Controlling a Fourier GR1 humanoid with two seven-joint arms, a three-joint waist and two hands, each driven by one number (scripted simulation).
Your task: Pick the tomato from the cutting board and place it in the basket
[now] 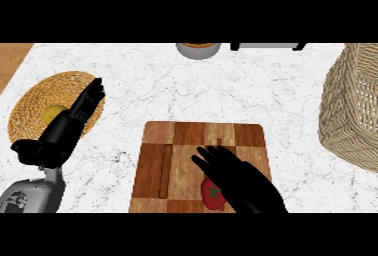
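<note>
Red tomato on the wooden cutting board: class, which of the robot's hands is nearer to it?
Right. The right hand is over the cutting board, directly beside the red tomato. The left hand rests far left, over a woven mat.

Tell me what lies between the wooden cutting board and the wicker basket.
Only bare white marble counter separates the wooden cutting board from the wicker basket, per the head view.
</note>
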